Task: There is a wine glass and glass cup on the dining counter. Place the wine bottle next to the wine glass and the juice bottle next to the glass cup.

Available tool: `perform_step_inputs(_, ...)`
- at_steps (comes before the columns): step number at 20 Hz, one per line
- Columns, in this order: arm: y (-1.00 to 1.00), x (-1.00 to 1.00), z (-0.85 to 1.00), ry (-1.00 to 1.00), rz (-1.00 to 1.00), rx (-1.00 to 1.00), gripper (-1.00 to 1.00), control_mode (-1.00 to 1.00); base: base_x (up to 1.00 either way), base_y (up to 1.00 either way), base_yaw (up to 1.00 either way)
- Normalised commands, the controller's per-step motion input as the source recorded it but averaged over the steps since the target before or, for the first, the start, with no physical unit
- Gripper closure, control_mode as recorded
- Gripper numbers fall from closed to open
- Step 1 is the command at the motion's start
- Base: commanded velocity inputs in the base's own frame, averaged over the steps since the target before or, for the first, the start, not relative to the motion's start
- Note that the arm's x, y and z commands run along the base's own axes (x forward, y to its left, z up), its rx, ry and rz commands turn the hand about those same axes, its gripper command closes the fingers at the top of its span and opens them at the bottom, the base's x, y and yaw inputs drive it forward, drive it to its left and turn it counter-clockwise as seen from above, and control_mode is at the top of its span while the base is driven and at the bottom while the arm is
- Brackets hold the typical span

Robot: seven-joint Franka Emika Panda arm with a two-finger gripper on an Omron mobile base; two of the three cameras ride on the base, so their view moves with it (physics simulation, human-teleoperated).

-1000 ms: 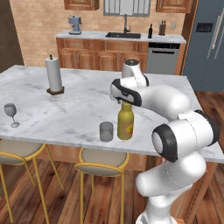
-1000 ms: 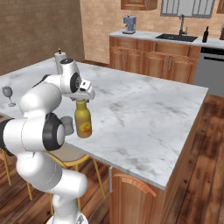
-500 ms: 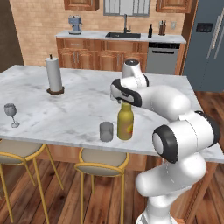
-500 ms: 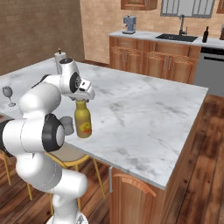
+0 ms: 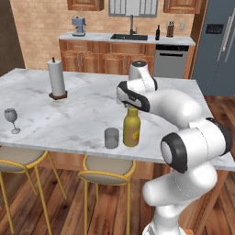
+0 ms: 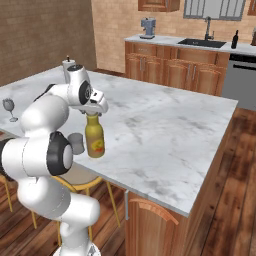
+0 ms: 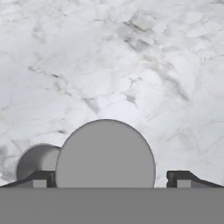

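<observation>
The yellow juice bottle (image 5: 131, 131) (image 6: 94, 140) stands upright near the front edge of the dining counter (image 5: 82, 114) (image 6: 165, 135), right beside the grey glass cup (image 5: 111, 137) (image 6: 76, 143). My gripper (image 5: 130, 105) (image 6: 93, 111) (image 7: 111, 179) hovers at the bottle's cap, open, one fingertip (image 7: 181, 177) on each side of the round top (image 7: 105, 153) with a gap on the right. The cup's rim (image 7: 37, 159) shows left of it. The wine glass (image 5: 11, 117) (image 6: 9, 106) stands far left on the counter. The dark wine bottle (image 5: 157, 33) (image 6: 234, 39) stands on the back counter by the sink.
A paper towel roll (image 5: 57, 79) stands at the counter's back left. Two yellow-legged stools (image 5: 18, 158) (image 5: 106, 167) sit under the front edge. A coffee machine (image 5: 79, 26) and sink (image 5: 129, 36) are on the back counter, with a fridge (image 5: 215, 46) at the right.
</observation>
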Motion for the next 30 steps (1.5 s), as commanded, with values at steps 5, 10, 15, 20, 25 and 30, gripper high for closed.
perform_step_inputs(5,-0.08,-0.21,0.02,0.0,-0.05,0.0,-1.0,-1.0,0.0,0.0,0.0)
perform_step_inputs(10,-0.12,-0.3,0.0,0.0,-0.07,0.0,-1.0,-1.0,0.0,0.0,0.0)
perform_step_inputs(15,-0.01,-0.24,0.0,0.0,0.0,0.0,-1.0,-1.0,0.0,0.0,0.0)
perform_step_inputs(20,0.0,-0.12,0.0,0.0,0.0,0.01,-1.0,-1.0,0.0,0.0,0.0)
perform_step_inputs(25,0.0,-0.19,0.0,0.0,0.0,0.01,-1.0,-1.0,0.0,0.0,0.0)
perform_step_inputs(30,-0.1,-0.31,0.0,0.0,0.0,0.01,-1.0,-1.0,0.0,0.0,0.0)
